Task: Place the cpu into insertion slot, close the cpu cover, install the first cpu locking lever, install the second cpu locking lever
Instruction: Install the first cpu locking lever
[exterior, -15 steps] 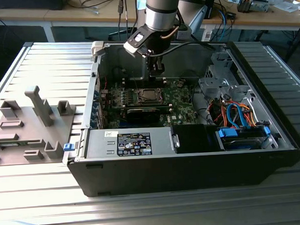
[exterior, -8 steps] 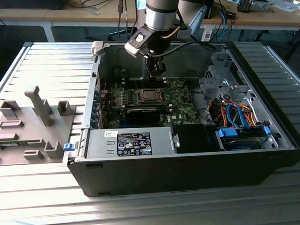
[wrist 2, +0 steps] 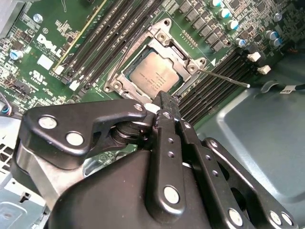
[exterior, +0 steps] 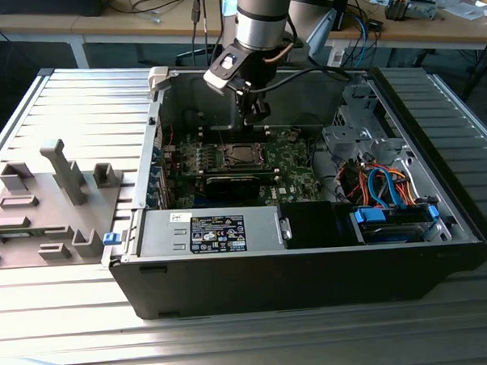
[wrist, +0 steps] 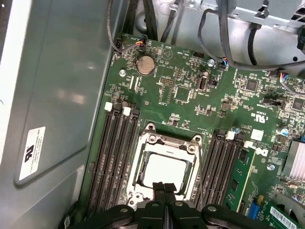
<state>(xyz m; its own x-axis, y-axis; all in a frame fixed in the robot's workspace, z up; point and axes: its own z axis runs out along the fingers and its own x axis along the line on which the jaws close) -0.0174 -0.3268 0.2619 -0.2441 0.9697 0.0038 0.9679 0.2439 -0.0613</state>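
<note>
The cpu (wrist 2: 155, 74) (wrist: 164, 171), a silvery-grey square, lies in the insertion slot (wrist: 141, 164) on the green board. The cpu cover (wrist 2: 164, 44) (wrist: 167, 142), a silvery frame, lies flat around it. One thin locking lever (wrist 2: 224, 77) sticks out sideways from a socket corner, over the memory slots. Another thin lever (wrist 2: 125, 50) runs along the opposite side of the socket. My gripper (exterior: 255, 113) (wrist 2: 162, 99) (wrist: 164, 186) hangs just above one edge of the socket, shut with nothing between its fingers.
The open computer case (exterior: 463, 221) surrounds the board with grey metal walls. Long black memory slots (wrist: 116, 157) flank the socket on both sides. Cables (exterior: 381, 180) and a drive cage (exterior: 354, 121) fill the exterior view's right. A grey fixture (exterior: 61, 170) stands outside the case.
</note>
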